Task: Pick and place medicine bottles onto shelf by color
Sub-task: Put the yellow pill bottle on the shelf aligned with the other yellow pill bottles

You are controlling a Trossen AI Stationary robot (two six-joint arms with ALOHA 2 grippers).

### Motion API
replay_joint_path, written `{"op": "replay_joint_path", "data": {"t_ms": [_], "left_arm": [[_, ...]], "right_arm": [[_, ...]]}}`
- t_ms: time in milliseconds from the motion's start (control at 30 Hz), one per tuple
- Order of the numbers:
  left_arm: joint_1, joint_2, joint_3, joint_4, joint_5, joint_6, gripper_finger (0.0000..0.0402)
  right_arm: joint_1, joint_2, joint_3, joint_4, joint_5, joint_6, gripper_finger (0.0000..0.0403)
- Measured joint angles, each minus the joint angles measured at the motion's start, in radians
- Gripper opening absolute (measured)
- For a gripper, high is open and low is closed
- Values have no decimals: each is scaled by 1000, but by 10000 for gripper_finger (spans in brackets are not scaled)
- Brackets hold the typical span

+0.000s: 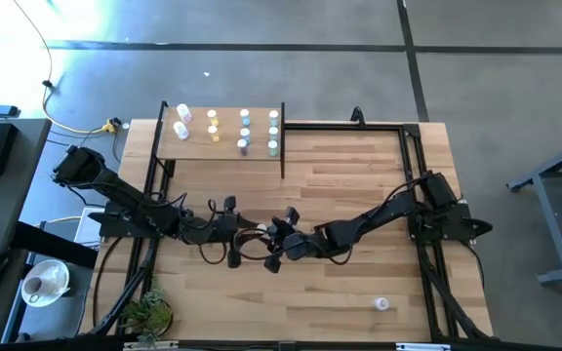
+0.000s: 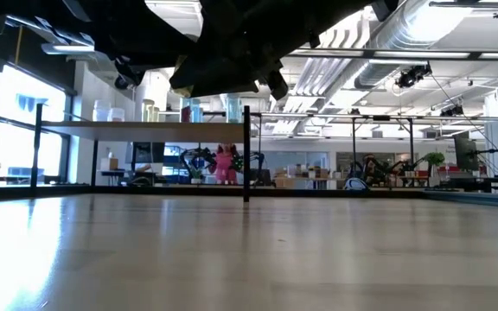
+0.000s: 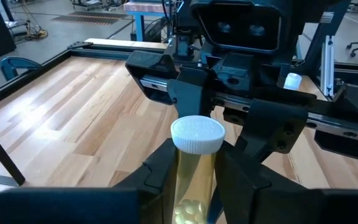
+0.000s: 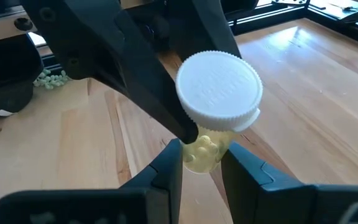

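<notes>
- Left claw (image 1: 245, 232) and right claw (image 1: 273, 237) meet above mid-tabletop (image 1: 359, 175).
- Yellow bottle (image 3: 195, 171), white-capped, stands between the two claws, held off the tabletop.
- Right claw: clenched on the bottle's lower body.
- Left claw: fingers (image 3: 160, 171) flank the bottle; contact cannot be told.
- Shelf (image 1: 224, 148) at the far edge carries bottles in rows.
- Lone bottle (image 1: 381, 304) lies near the front right edge.

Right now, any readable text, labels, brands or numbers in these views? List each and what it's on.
None readable.
yellow bottle: white cap is plain ribbed plastic, no label showing; left pincer and right pincer both on it.
bottles on the shelf: too small to tell.
</notes>
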State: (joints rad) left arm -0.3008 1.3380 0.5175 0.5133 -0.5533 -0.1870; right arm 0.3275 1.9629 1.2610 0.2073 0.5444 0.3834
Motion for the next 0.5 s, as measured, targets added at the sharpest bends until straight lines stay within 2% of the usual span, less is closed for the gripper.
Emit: {"op": "replay_joint_path", "data": {"t_ms": [167, 500], "left_arm": [[0, 0, 0, 0, 0, 0, 83], [0, 0, 0, 3, -44, 15, 83]], "right_arm": [[0, 0, 0, 0, 0, -2, 85], [0, -5, 0, -11, -2, -26, 160]]}}
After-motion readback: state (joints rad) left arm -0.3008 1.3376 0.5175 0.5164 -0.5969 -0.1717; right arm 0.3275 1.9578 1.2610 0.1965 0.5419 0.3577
